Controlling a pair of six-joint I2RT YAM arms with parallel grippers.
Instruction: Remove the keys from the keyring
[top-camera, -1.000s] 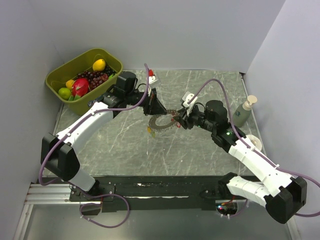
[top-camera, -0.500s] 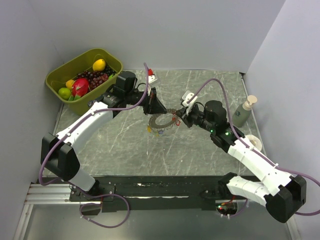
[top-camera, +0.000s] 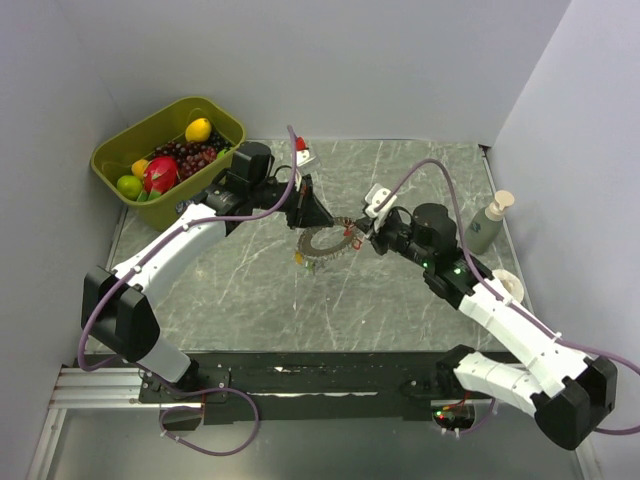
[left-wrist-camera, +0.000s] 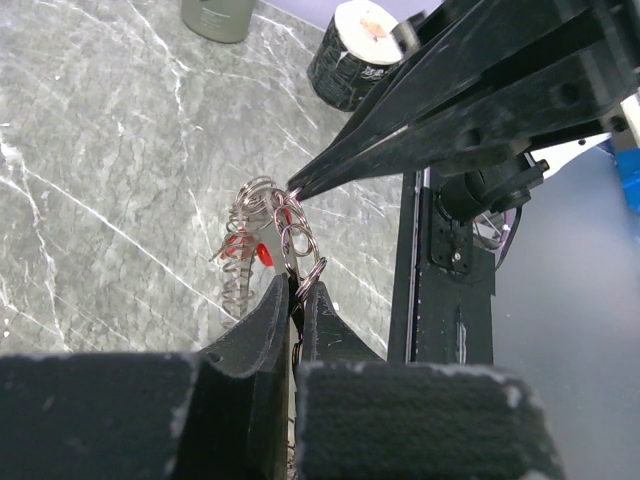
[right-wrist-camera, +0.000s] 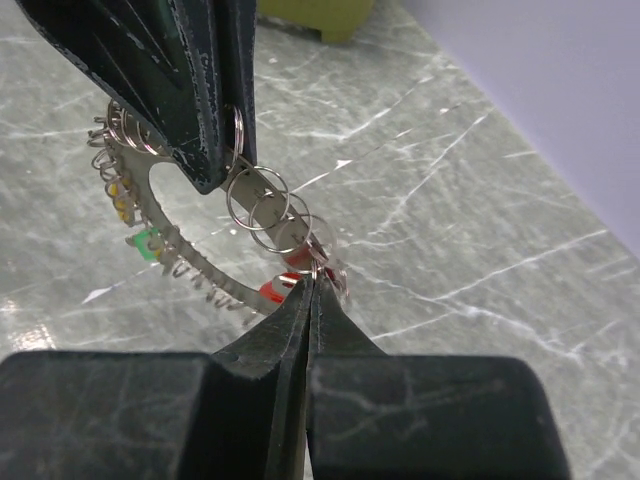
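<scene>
The keyring (top-camera: 318, 257) is hanging well above the middle of the tabletop (top-camera: 400, 180), strung between both arms. The left gripper (left-wrist-camera: 295, 290) is pinching one of its small split rings. The right gripper (right-wrist-camera: 308, 290) is pressing its tips together beside a red key (right-wrist-camera: 272, 291), catching a ring. Yellow and green keys (right-wrist-camera: 148, 243) are dangling along the band. An olive basket (top-camera: 220, 112) of fruit is sitting at the far left corner. A soap bottle (top-camera: 487, 225), its label too small to read, and a roll of tape (top-camera: 510, 285) are standing at the right edge. The top is grey, veined like marble, and pale walls are enclosing it.
</scene>
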